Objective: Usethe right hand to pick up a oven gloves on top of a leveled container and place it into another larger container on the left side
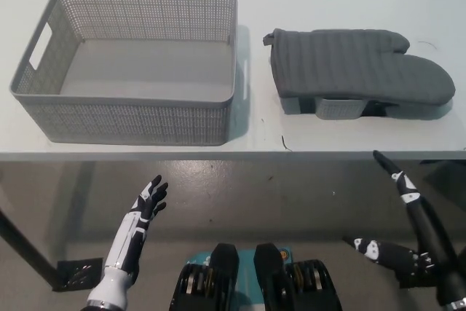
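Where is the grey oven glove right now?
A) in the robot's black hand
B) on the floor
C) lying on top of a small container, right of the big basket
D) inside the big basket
C: the oven glove lies flat over the small container, beside the large basket, while the right hand is below the table edge, holding nothing.

The left robot hand [149,198] was seen as slim and white, with black segments along its fingers and a black-and-white ribbed forearm ending in a pale wrist cuff. The right robot hand [404,213] was seen as black throughout, its long tapered fingers marked by small white patches at intervals.
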Controlling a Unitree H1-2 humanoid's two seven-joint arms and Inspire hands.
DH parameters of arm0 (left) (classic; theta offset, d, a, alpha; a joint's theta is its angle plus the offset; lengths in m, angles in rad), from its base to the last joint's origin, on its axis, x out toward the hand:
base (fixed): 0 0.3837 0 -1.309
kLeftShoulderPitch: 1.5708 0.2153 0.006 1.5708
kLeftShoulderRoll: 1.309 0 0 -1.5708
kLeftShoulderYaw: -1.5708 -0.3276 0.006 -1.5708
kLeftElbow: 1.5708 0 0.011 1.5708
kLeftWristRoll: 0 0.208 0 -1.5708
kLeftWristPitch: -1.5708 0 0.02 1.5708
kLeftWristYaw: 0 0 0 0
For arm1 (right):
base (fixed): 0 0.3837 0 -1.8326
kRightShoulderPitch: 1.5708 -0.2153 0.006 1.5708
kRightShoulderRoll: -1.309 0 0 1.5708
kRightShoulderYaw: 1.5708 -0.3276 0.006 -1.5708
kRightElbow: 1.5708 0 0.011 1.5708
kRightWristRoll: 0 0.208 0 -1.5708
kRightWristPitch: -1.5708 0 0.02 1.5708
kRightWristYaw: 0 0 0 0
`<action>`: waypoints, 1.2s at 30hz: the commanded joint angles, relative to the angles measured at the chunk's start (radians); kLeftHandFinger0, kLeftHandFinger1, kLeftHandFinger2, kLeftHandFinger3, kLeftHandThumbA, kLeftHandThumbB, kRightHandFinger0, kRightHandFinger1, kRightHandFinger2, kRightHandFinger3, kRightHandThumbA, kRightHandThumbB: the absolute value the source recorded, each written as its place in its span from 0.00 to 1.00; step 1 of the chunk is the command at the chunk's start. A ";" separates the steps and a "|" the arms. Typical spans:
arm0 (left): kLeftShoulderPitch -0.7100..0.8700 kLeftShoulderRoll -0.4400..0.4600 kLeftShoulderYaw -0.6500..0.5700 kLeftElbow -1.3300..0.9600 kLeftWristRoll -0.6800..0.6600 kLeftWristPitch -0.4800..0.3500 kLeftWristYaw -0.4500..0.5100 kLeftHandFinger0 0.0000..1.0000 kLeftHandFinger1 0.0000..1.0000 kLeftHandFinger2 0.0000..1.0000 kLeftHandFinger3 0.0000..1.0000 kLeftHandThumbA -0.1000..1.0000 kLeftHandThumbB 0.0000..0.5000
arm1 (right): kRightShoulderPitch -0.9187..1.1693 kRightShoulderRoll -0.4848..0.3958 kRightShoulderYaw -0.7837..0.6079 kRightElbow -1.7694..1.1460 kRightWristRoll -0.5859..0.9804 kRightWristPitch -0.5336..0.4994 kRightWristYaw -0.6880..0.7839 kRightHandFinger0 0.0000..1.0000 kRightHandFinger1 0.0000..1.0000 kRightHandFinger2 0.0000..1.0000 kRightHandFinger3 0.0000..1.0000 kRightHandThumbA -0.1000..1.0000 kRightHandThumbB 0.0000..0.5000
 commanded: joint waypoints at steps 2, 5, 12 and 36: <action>-0.017 0.006 -0.003 -0.029 0.006 -0.058 -0.009 1.00 1.00 1.00 1.00 1.00 0.43 | -0.113 -0.116 -0.058 -0.169 -0.405 0.146 0.034 1.00 1.00 1.00 1.00 1.00 0.17; -0.015 0.005 -0.005 -0.024 0.009 -0.070 -0.008 1.00 1.00 1.00 1.00 1.00 0.41 | -0.173 -0.145 -0.061 -0.143 -0.442 0.186 0.051 1.00 1.00 1.00 1.00 1.00 0.21; -0.008 0.005 -0.012 -0.023 0.023 -0.074 -0.005 1.00 1.00 1.00 1.00 1.00 0.40 | -0.308 -0.182 -0.029 -0.010 -0.539 0.260 0.041 1.00 1.00 1.00 1.00 1.00 0.33; 0.010 0.002 -0.019 -0.013 0.057 -0.099 0.002 1.00 1.00 1.00 1.00 1.00 0.43 | -0.519 -0.148 0.049 0.336 -0.562 0.301 -0.016 1.00 1.00 1.00 1.00 1.00 0.37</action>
